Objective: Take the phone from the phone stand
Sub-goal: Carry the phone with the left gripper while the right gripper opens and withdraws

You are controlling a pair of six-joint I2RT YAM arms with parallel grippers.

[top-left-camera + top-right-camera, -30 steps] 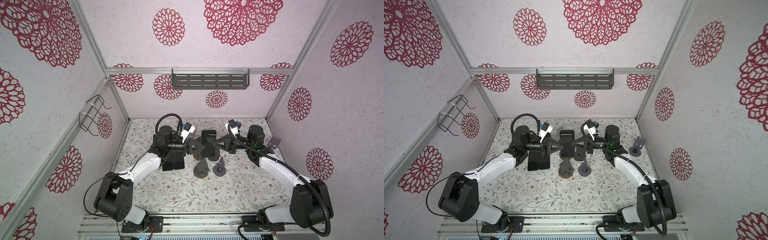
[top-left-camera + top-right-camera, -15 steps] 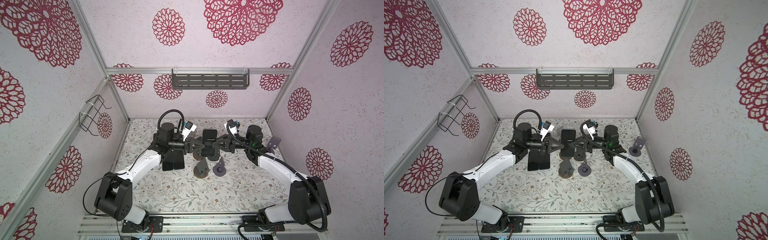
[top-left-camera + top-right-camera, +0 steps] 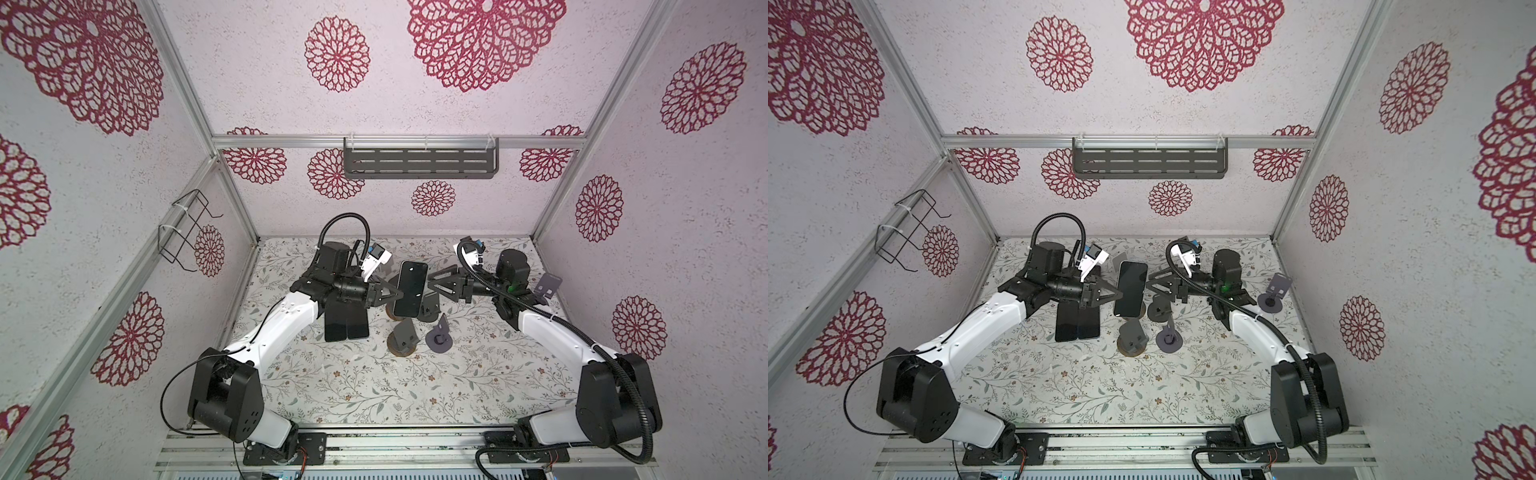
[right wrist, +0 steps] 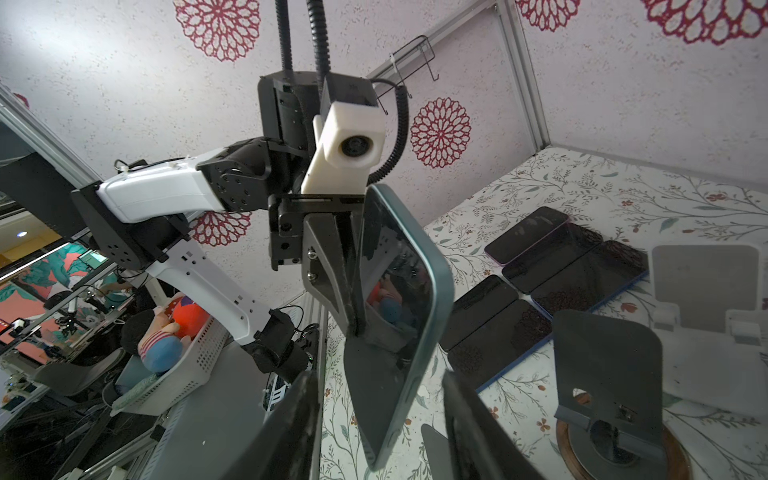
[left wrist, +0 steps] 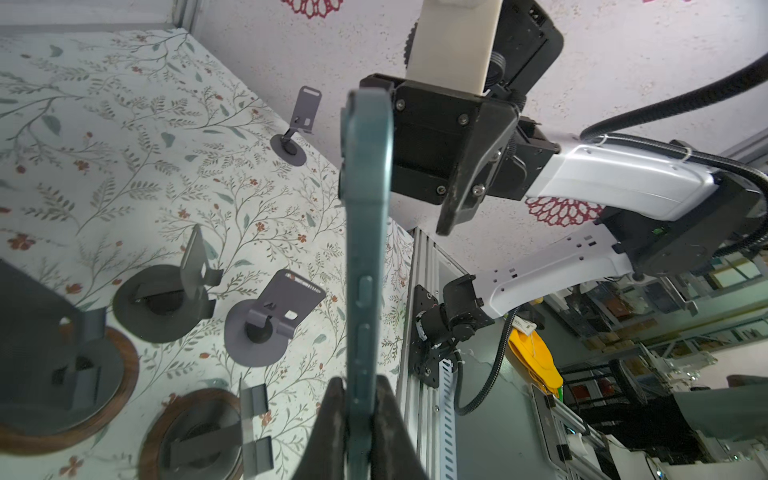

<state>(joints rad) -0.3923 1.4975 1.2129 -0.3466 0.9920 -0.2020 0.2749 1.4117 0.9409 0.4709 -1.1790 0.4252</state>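
Note:
A dark phone (image 3: 410,289) (image 3: 1131,289) hangs upright in the air above a cluster of phone stands. My left gripper (image 3: 398,294) (image 5: 360,386) is shut on its left edge, and the left wrist view shows the phone (image 5: 365,249) edge-on between the pads. On the other side my right gripper (image 3: 433,282) (image 4: 378,378) stands open, its fingers spread either side of the phone (image 4: 399,316) without touching it. A phone stand (image 3: 402,338) (image 4: 609,374) with a brown base sits empty just below.
Several dark phones (image 3: 346,324) (image 4: 540,270) lie flat on the floral mat left of the stands. A grey stand (image 3: 440,336), a dark stand (image 3: 428,307) and a far-right stand (image 3: 546,286) stand nearby. A shelf (image 3: 419,162) hangs on the back wall.
My right gripper has opened and let go of the phone's right edge, drawing back a little. The left gripper keeps its hold on the phone.

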